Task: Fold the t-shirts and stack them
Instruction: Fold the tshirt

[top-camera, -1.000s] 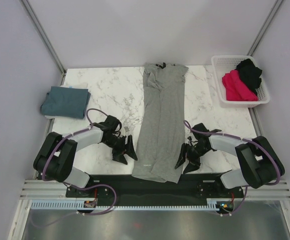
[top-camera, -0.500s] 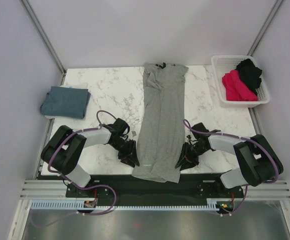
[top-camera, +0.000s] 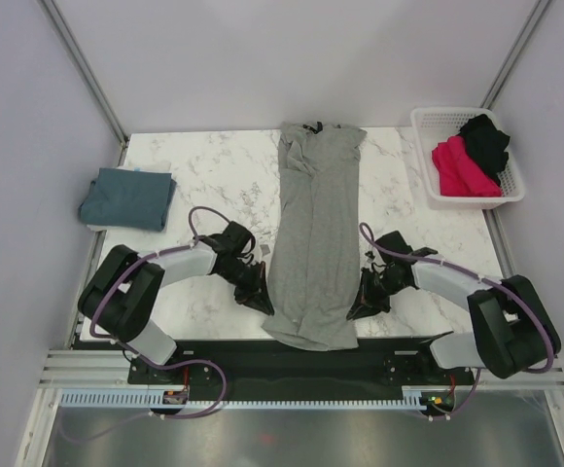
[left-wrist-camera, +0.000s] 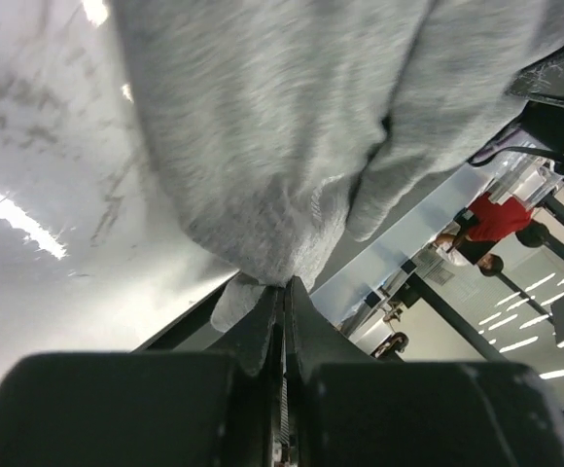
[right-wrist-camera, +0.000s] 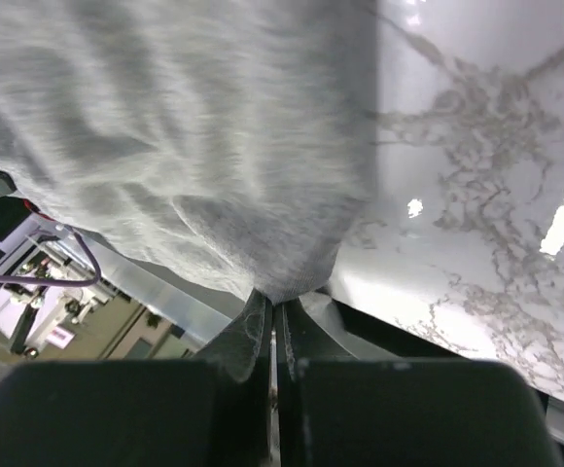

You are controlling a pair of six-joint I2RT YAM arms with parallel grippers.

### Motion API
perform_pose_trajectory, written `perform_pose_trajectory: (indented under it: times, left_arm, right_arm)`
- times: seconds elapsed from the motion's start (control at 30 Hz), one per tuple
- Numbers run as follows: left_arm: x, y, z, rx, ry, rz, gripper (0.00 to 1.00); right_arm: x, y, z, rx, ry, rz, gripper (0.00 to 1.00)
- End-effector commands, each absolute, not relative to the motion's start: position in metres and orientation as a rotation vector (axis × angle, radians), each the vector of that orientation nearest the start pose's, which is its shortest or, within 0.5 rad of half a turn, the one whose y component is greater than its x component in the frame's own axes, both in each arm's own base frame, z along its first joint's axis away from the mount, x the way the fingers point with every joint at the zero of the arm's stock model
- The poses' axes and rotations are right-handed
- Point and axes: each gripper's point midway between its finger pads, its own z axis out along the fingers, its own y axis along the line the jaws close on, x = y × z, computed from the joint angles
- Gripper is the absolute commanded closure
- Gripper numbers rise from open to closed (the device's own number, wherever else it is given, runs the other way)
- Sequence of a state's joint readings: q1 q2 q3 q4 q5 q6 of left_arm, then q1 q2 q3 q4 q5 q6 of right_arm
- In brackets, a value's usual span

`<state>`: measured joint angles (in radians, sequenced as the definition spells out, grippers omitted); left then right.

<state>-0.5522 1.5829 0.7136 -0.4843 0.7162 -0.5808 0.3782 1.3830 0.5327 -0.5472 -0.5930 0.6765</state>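
My left tool (left-wrist-camera: pixel 284 287) is pinched narrow on the near left corner of the grey t-shirt (top-camera: pixel 313 233), a nub of cloth caught between the fingers. The right tool (right-wrist-camera: pixel 272 300) is closed the same way on the near right corner. The shirt lies down the middle of the worktop (top-camera: pixel 214 175) as a long narrow strip with its sides already turned in, collar at the far edge and hem slightly past the near edge. I judge this to be the grasp before the crosswise fold. Next I would need to lift both corners level and together, carry them towards the collar, and lay the hem down square so the strip halves without twisting. The cloth is a soft heathered knit, limp and softly rumpled at the hem, so it will sag between the tools. The worktop is glossy white marble-pattern, probably slick under the cloth. Well apart to the left sits a folded teal-blue t-shirt (top-camera: pixel 126 197). At the far right, a white slotted plastic basket (top-camera: pixel 420 122) holds a magenta-pink t-shirt (top-camera: pixel 460 167) and a black t-shirt (top-camera: pixel 484 141), both crumpled.
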Motion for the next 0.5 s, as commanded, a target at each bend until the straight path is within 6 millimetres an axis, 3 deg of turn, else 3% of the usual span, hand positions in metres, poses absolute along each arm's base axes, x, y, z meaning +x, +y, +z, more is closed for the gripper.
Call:
perform_pose_trajectory:
  times: [0.0,0.17,0.3,0.47]
  left_arm:
    - [0.158,-0.256,0.073,0.213,2.954,-1.275,0.98]
    - [0.190,-0.270,0.099,0.294,2.846,-1.300,0.98]
    - [0.217,-0.269,0.113,0.278,2.800,-1.296,0.98]
    - [0.263,-0.272,0.143,0.279,2.681,-1.307,0.98]
  right_arm:
    - [0.149,0.173,0.047,0.252,3.012,0.927,1.00]
    - [0.177,0.169,0.073,0.219,2.920,0.921,1.00]
    - [0.206,0.167,0.086,0.230,2.876,0.917,1.00]
    - [0.262,0.163,0.108,0.275,2.771,0.921,1.00]
